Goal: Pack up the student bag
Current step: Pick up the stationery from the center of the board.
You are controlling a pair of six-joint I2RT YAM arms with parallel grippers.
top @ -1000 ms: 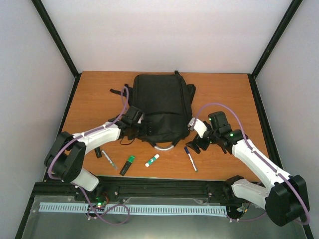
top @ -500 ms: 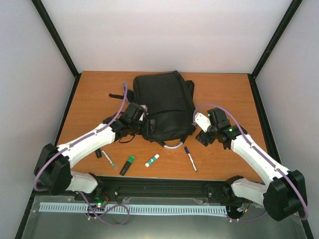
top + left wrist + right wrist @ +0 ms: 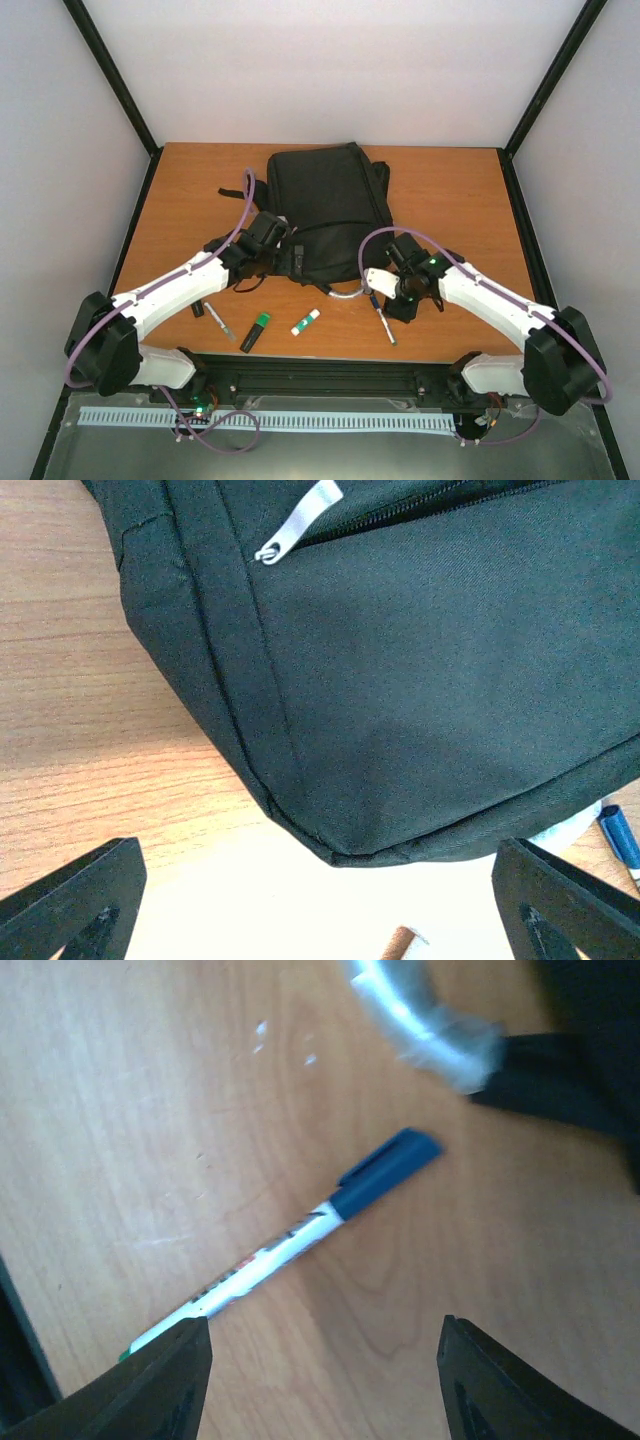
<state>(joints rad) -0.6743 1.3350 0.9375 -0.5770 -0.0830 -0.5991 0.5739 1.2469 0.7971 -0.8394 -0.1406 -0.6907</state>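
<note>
1. Backpack placement: we saw the student bag (image 3: pixel 325 205), black fabric, lying flat on the wooden table (image 3: pixel 190 200). It lay just ahead of the left gripper (image 3: pixel 320 910), and ahead and to the left of the right gripper (image 3: pixel 325 1385).
2. The left gripper's jaws stood wide apart with nothing between them, poised at the bag's near corner. A white zip pull (image 3: pixel 297 525) lay further ahead of it.
3. The right gripper was likewise spread and empty. It hovered above a blue-capped pen (image 3: pixel 290 1245) on the wood just ahead of its fingertips, and the bag's grey handle loop (image 3: pixel 420 1020) lay beyond the pen.
4. We judged the bag soft and floppy, probably light, and liable to sag or slide on the smooth wood if pushed. Its cloth offered no stiff edge.
5. We judged the handle loop the surest place to take hold for lifting, and the zip pull for opening, with the other gripper steadying the fabric.
</note>
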